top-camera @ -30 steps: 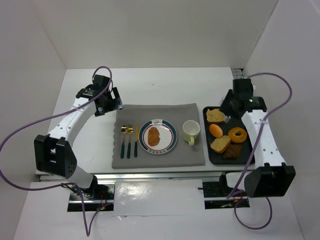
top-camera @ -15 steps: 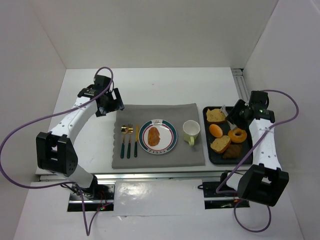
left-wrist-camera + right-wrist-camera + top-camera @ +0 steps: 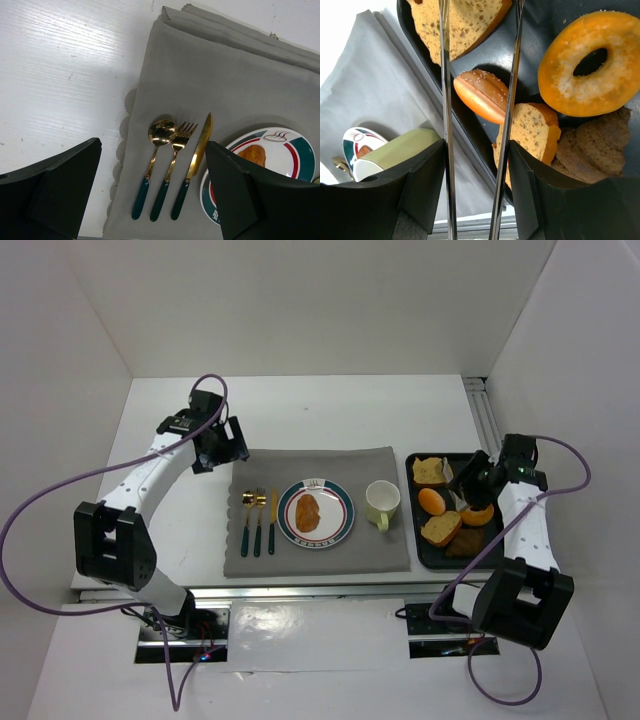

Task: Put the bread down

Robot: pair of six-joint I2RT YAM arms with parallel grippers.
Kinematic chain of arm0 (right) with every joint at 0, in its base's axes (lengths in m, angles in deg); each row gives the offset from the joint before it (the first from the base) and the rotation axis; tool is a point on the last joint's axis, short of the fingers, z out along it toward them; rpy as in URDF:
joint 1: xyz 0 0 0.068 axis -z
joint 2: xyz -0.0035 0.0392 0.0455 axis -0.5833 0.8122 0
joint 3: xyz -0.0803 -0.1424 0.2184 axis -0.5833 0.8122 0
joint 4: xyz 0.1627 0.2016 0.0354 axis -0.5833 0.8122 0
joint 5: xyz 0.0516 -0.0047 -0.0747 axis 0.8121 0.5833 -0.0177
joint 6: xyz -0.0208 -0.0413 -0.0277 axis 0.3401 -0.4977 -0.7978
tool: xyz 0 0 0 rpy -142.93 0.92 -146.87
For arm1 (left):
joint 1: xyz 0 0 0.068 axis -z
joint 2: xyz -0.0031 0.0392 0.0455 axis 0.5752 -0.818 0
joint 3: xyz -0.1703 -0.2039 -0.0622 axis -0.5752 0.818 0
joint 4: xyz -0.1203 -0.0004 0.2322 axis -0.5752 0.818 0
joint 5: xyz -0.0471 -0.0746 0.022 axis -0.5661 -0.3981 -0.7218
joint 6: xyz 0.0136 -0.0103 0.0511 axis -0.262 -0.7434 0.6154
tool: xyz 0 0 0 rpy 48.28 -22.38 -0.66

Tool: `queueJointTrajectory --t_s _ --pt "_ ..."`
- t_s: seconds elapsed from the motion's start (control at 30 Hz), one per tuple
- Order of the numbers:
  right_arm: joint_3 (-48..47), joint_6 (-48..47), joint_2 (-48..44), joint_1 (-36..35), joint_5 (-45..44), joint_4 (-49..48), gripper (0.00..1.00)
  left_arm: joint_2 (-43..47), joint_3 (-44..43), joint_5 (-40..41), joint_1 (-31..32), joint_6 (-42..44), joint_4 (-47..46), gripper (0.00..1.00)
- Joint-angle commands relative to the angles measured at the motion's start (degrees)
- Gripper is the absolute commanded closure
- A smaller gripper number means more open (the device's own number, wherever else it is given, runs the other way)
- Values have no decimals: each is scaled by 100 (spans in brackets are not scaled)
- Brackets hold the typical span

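R gripper (image 3: pixel 458 485) hangs over black tray (image 3: pixel 540 25) at worktop's right side, blades spread, nothing pinched. Sesame bun (image 3: pixel 482 95) lies btwn them in wrist view; bread slice (image 3: pixel 470 22) & doughnut (image 3: pixel 592 65) nearby. One bread piece (image 3: pixel 308 511) sits on plate (image 3: pixel 345 502), mid-mat (image 3: pixel 320 465). L gripper (image 3: pixel 151 147) spread wide, empty, above cutlery (image 3: pixel 171 170) by mat's left edge.

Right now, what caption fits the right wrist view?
Right gripper, open, hangs above a seeded bun in the black tray, beside a donut.
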Motion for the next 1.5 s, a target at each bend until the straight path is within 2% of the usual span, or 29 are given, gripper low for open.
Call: queueJointTrajectory --t_s 0.0,0.07,0.1,0.27,0.4,0.57,0.73,1.0,1.1,1.13,1.37,1.47 --pt "30 -23 11 91 338 -473 42 -46 -68 -49 -2 77 -107 1" --pt "30 -23 11 91 391 -473 47 -46 -68 -49 -2 77 -107 1" --pt "-31 -23 11 91 391 -473 57 -46 -68 -49 -2 77 -107 1" --pt "-233 30 -260 91 181 -289 83 -46 -68 -49 -2 77 -107 1" --pt "-365 92 -455 91 -127 35 92 -46 -68 -102 -2 77 -107 1" --pt "-742 144 -684 39 -558 264 95 -99 -120 -155 -2 129 -107 1" --pt "-1024 144 -745 -15 -436 143 95 -151 -234 -207 -2 130 -107 1" --pt "-1516 -154 -692 -576 1216 -631 95 -257 -296 -313 -2 130 -107 1" --pt "-1718 -409 -491 -1261 1454 -579 95 -257 -349 -454 -2 77 -107 1" --pt "-1719 -531 -368 -1724 1455 -579 95 -309 -349 -506 -2 8 -107 1" --pt "-2008 -787 81 -3755 551 -10 95 -310 -349 -559 -2 7 -107 1" --pt "-2009 -840 213 -4188 313 325 95 -310 -349 -559 -2 7 -107 1"
